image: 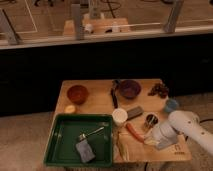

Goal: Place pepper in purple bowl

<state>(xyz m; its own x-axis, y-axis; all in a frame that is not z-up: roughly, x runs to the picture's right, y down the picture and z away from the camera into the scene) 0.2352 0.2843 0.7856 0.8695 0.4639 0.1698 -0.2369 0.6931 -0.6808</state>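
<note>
The red-orange pepper (133, 131) lies on the wooden table (100, 102) near its front edge, right of the white cup. The dark purple bowl (129, 88) stands at the back middle of the table, apart from the pepper. My gripper (150, 138) is at the end of the white arm (182, 127), which reaches in from the right. It sits low over the table at the pepper's right end. I cannot tell whether it touches the pepper.
An orange-brown bowl (77, 93) stands back left. A green tray (65, 150) holds a sponge (85, 151) and a utensil. A white cup (119, 116), grey block (134, 112), metal can (151, 120), blue cup (171, 105) and pale stalk (121, 148) crowd the front right.
</note>
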